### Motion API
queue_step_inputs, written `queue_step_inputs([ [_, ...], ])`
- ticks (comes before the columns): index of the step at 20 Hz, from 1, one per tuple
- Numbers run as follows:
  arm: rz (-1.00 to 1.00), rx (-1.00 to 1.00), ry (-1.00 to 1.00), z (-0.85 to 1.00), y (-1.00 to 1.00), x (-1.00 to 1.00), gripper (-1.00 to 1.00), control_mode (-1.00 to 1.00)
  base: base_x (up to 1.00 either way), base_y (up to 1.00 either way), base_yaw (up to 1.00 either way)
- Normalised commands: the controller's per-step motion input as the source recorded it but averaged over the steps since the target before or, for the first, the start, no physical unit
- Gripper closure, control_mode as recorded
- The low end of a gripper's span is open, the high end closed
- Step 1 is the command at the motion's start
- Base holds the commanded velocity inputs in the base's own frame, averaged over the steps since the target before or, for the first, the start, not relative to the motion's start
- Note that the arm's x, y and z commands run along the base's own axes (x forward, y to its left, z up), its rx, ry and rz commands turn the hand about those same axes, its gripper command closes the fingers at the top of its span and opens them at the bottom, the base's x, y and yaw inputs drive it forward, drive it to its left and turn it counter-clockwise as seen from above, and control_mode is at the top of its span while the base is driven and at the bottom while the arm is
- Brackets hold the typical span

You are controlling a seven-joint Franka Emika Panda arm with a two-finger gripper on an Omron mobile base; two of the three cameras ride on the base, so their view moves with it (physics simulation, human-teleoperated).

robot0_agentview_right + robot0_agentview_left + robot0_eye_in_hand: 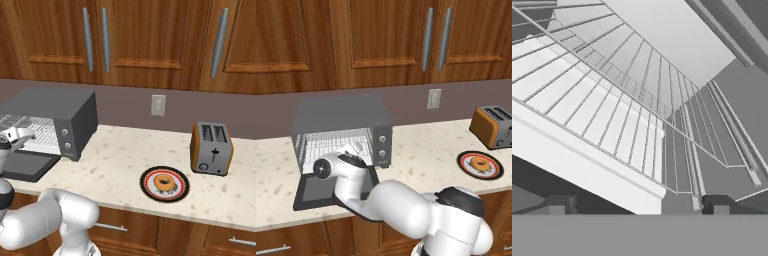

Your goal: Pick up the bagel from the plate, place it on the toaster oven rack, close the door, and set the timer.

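Hovering at the toaster oven (341, 131) mouth, gripper (637, 205) is showing jaws spread and empty, facing the rack (602, 100) above the lowered door (316, 192). Bagel (164, 183) is sitting on the plate (148, 176), well apart on the table (426, 150). Arm needs swinging over, descending centred on the bagel.

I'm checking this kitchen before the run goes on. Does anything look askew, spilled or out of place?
Nothing is spilled or damaged. The bagel lies flat on the plate, the orange toaster stands upright, and the toaster oven has its door folded down. One oddity: the open gripper is at the rack, empty.
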Motion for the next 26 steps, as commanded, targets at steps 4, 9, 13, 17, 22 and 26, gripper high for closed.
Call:
queue_step_inputs([
  [4,0.00,0.03,0.00,-0.20,0.00,0.13,-1.00,-1.00,0.00,0.00,0.00],
  [9,0.00,0.02,0.00,-0.16,0.00,0.10,-1.00,-1.00,0.00,0.00,0.00],
  [13,0.00,0.02,0.00,-0.07,0.00,0.11,-1.00,-1.00,0.00,0.00,0.00],
  [17,0.00,0.03,0.00,-0.04,0.00,0.16,-1.00,-1.00,0.00,0.00,0.00],
  [22,0.00,0.03,0.00,-0.05,0.00,0.17,-1.00,-1.00,0.00,0.00,0.00],
  [26,0.00,0.03,0.00,-0.13,0.00,0.16,-1.00,-1.00,0.00,0.00,0.00],
])
